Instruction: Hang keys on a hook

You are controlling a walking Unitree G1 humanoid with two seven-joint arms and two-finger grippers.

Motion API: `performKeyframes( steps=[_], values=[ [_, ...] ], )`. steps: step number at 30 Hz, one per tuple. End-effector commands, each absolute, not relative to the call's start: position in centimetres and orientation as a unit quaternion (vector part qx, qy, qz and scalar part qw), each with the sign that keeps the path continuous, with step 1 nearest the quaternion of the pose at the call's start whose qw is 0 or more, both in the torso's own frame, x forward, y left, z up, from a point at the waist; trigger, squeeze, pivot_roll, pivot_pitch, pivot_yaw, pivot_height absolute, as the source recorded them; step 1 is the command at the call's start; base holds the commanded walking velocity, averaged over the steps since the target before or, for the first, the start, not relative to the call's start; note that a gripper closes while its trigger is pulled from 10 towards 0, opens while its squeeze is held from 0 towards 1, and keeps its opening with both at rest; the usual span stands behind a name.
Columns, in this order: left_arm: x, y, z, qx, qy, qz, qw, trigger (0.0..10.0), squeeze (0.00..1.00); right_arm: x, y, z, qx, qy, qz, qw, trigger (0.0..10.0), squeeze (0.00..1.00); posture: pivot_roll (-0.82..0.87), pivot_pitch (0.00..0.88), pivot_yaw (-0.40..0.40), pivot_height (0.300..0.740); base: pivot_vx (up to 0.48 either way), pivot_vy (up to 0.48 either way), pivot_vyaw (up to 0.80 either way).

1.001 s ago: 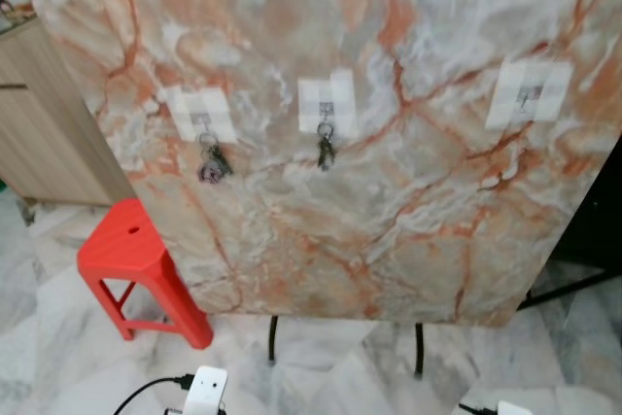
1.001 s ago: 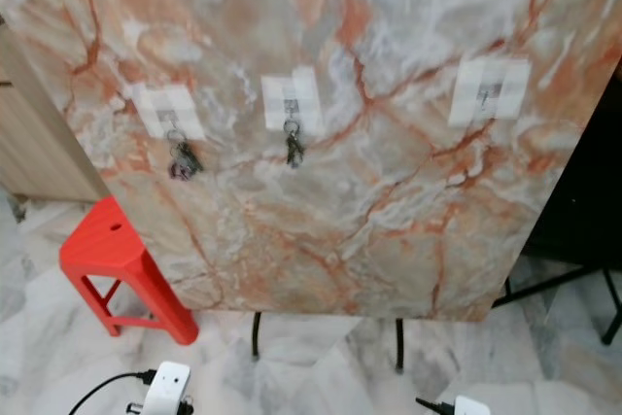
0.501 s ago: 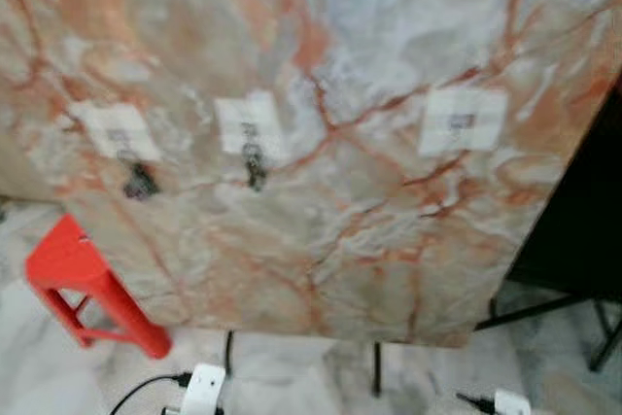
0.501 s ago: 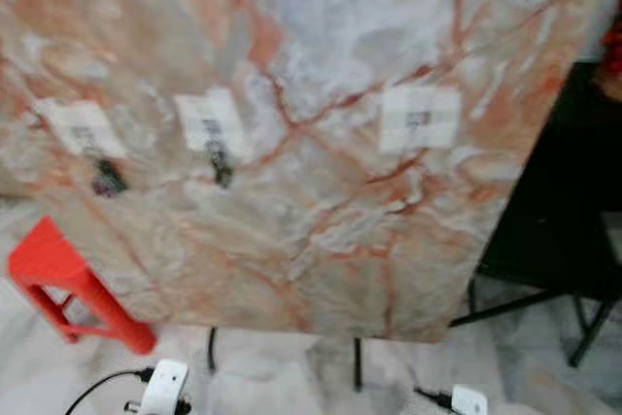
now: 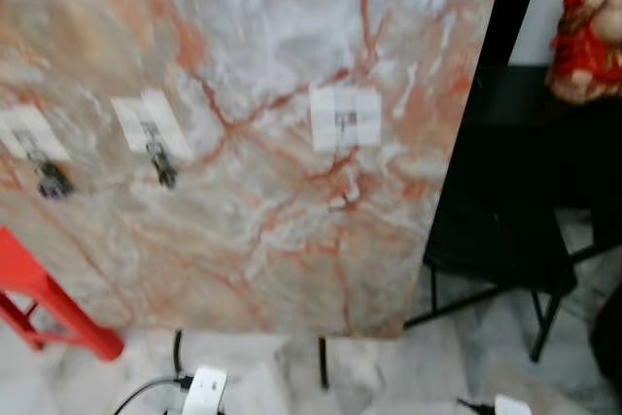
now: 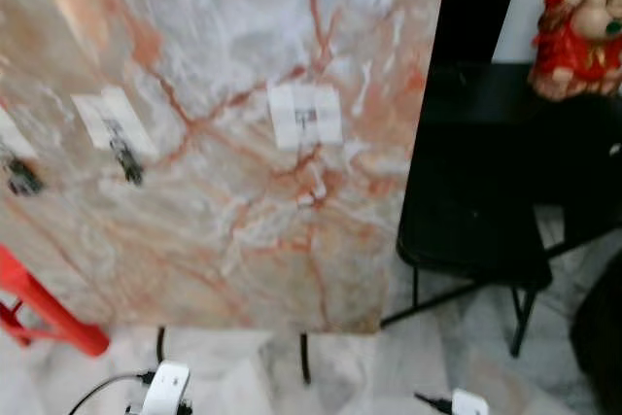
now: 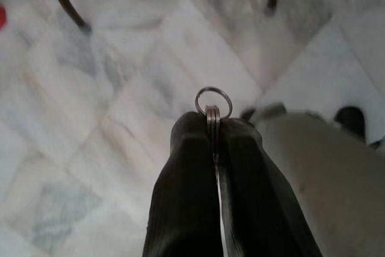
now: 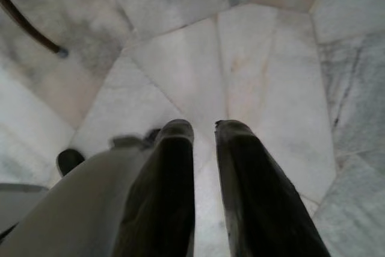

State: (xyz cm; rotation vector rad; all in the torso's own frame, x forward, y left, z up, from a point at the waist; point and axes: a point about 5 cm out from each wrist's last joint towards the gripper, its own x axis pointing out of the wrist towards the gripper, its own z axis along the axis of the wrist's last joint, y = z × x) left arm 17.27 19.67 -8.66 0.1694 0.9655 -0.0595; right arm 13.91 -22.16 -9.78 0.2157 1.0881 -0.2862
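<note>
View has swung right since a second ago: marble board [image 5: 253,191] now sits left of centre, and its right edge, a black chair [image 5: 496,240] and a red figurine [image 5: 588,31] have come into frame. That's my camera turning, not the things moving. Pictures a bit blurred.

Board carries three white hook pads. The two on the left already have keys hanging: far-left set [image 5: 51,180] and next set [image 5: 163,167]. The third hook [image 5: 345,119] is bare, and it's now near mid-frame, so I judge the turn was to line me up with the empty one.

My left hand [image 7: 213,126] is pinched together on the key ring [image 7: 213,102], with the ring loop sticking out past the fingertips, over marble floor [image 7: 120,124]. It hangs low, well below the hook. My right hand [image 8: 203,133] is slightly apart, holding nothing, idle above the floor.

Task not done yet: arm has to come up to the bare hook.

Room: open board face around that hook, nearest keys well to its left. Board's right edge is fairly near the hook, chair just beyond it. Red stool [image 5: 44,303] at lower left, thin black legs [image 5: 322,362] under the board; watch those when stepping closer.
</note>
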Motion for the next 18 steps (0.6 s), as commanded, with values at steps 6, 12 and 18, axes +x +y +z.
performKeyframes(
  steps=[6, 12, 18],
  values=[
    [17.5, 19.8, -8.5, 0.086, 0.461, -0.022, 0.883, 10.0, 0.00, 13.5, -22.0, -10.0, 0.098, 0.522, -0.128, 0.838, 10.0, 0.00, -0.05, 0.000, 0.049, 0.709, 0.000, -0.429, 0.00],
    [17.6, 19.8, -8.5, 0.082, 0.458, -0.017, 0.885, 10.0, 0.00, 13.4, -22.0, -10.0, 0.094, 0.523, -0.123, 0.838, 10.0, 0.00, -0.05, 0.000, 0.041, 0.709, 0.000, -0.401, 0.00],
    [20.5, 20.5, -6.7, 0.080, 0.390, 0.015, 0.917, 10.0, 0.00, 13.2, -22.0, -10.0, 0.088, 0.526, -0.121, 0.837, 10.0, 0.00, -0.05, 0.000, 0.038, 0.709, 0.000, 0.000, 0.00]
  ],
)
